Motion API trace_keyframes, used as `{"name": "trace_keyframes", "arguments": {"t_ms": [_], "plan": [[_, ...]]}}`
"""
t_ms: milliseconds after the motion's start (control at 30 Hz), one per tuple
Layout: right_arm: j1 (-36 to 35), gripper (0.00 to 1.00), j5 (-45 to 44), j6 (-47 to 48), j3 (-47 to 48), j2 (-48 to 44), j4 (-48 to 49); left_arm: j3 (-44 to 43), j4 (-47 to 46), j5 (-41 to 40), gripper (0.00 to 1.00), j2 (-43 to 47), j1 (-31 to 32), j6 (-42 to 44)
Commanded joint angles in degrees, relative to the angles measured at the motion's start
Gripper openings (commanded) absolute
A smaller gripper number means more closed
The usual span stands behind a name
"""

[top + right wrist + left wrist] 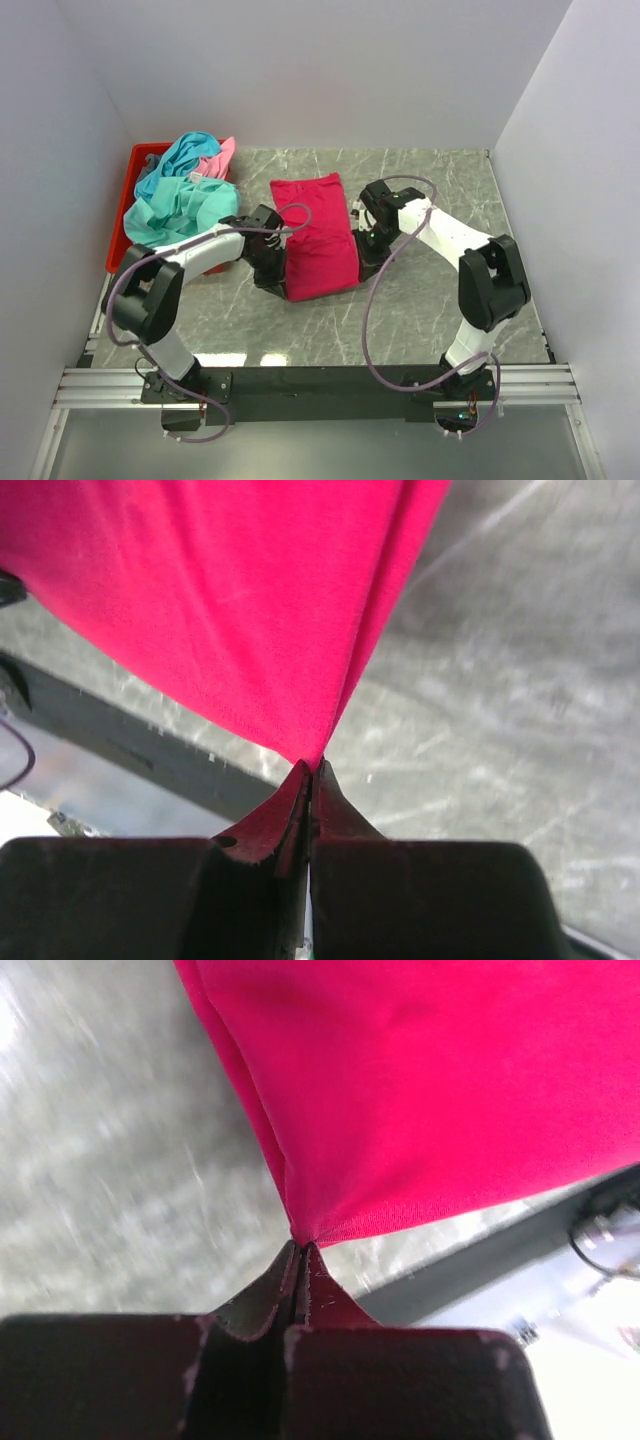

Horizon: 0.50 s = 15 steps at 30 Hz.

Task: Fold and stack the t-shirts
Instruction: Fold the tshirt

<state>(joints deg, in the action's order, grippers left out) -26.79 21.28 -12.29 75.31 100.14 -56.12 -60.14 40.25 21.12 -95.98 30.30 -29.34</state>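
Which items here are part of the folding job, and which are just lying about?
Job: magenta shirt, pinched by left gripper and right gripper; teal shirts; pink shirt.
Lying about: red bin holding the teal and pink ones.

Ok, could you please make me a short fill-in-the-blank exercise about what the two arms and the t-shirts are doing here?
1. The left gripper and the right gripper pinch the magenta-red t-shirt from ____ sides.
2. The teal t-shirt and the light pink t-shirt lie heaped in the red bin, not yet ____.
3. In the top view, the red bin stands to the ____ of the magenta-red t-shirt.
Missing words: opposite; folded; left.
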Motion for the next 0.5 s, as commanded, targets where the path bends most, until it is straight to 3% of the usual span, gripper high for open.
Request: {"name": "trace_keyframes", "arguments": {"t_ms": [0,467], "plan": [[-0.7,0.00,-0.4,1.6,-0.2,-4.1,-8.3,-2.1,6.6,3.7,0.00,4.9,0.1,-0.4],[-2.0,0.00,0.3,0.8,1.2,-13.6,-21.9,-3.0,15.3,11.1,0.00,14.8,0.1,-9.1]]}}
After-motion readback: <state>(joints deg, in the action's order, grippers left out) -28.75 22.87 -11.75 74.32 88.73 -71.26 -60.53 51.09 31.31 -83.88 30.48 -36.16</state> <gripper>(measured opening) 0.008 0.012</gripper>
